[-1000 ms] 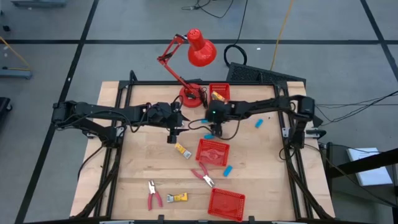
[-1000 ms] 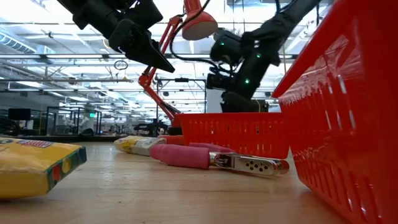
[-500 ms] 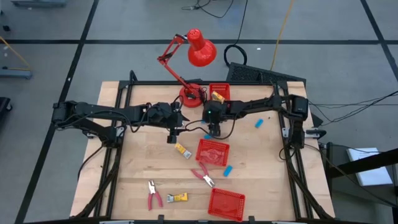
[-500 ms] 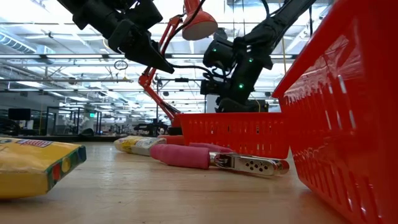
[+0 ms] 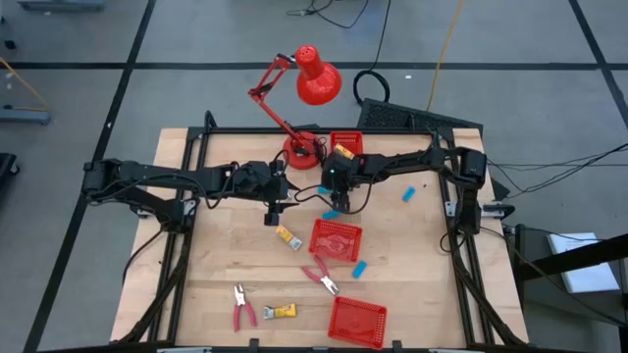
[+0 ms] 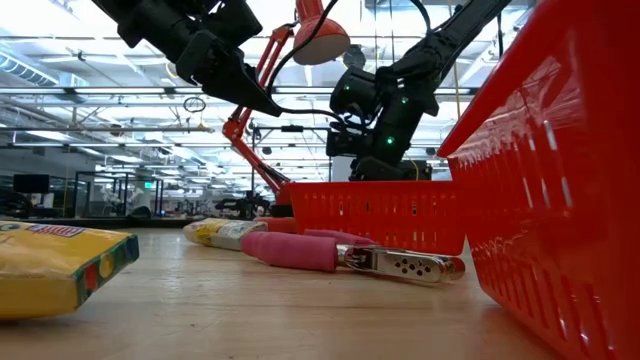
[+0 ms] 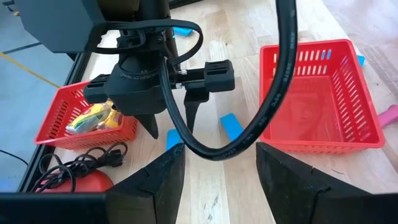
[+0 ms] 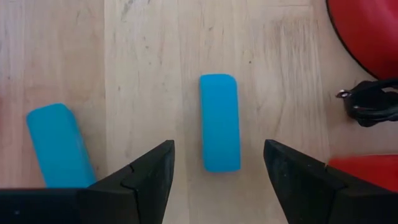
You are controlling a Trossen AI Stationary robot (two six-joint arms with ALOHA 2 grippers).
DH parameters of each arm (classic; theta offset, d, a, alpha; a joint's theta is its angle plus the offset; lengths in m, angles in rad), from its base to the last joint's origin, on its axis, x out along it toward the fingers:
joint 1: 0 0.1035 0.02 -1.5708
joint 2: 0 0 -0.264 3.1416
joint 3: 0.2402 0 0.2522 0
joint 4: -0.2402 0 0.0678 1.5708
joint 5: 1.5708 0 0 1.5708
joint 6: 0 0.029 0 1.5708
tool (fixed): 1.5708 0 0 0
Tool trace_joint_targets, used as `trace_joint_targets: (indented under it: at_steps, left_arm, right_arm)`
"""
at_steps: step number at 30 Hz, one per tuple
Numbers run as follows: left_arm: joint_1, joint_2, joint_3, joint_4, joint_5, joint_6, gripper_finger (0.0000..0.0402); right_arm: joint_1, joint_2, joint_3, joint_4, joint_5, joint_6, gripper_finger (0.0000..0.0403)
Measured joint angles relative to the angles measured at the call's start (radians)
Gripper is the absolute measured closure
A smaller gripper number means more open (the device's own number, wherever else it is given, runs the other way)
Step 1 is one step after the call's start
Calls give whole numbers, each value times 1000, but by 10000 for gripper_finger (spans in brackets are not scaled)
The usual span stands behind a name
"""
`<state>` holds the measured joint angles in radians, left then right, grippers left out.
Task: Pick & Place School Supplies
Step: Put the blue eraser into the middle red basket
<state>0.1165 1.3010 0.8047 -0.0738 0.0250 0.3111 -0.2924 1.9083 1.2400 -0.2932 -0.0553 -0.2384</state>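
Note:
My right gripper (image 8: 219,167) is open and hangs over a light-blue eraser (image 8: 219,122) that lies flat on the table, one finger on either side of it, touching nothing. A second eraser (image 8: 59,144) lies beside it. In the high view this gripper (image 5: 334,201) is in front of the lamp base. My left gripper (image 5: 273,212) is open and held above the table to the left of it; its wrist view shows the right gripper (image 7: 169,121) and both erasers (image 7: 173,138) (image 7: 231,127). Further erasers (image 5: 407,194) (image 5: 359,267), yellow tubes (image 5: 287,236) (image 5: 280,311) and red-handled pliers (image 5: 320,277) (image 5: 242,307) lie loose on the table.
Three red mesh baskets stand on the table: one in the middle (image 5: 336,238), one at the far edge (image 5: 345,145) holding a yellow item, one at the near edge (image 5: 356,322). The red desk lamp (image 5: 304,147) and its black cord (image 8: 370,102) are close behind the right gripper.
My right gripper has shifted a little toward the table's left edge, closer to the left gripper, still open. The left arm has kept still.

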Motion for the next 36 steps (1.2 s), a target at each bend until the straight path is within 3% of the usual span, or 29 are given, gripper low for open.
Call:
trace_joint_targets:
  at_steps: [9, 17, 20, 25, 36]
  left_arm:
    - [0, 0, 0, 0, 0, -2, 204]
    - [0, 0, 0, 1, 0, -2, 204]
    - [0, 0, 0, 0, 0, -2, 204]
    - [1, 0, 0, 0, 0, -2, 204]
    - [1, 0, 0, -3, 0, -3, 204]
  right_arm:
    - [-2, 27, 0, 27, -43, -10, 169]
    - [-2, 76, 4, 39, -48, -14, 220]
    - [-2, 77, 3, 37, -46, -28, 254]
    - [-1, 72, 3, 14, -43, -45, 360]
    - [81, -13, -6, 16, 20, -38, 361]
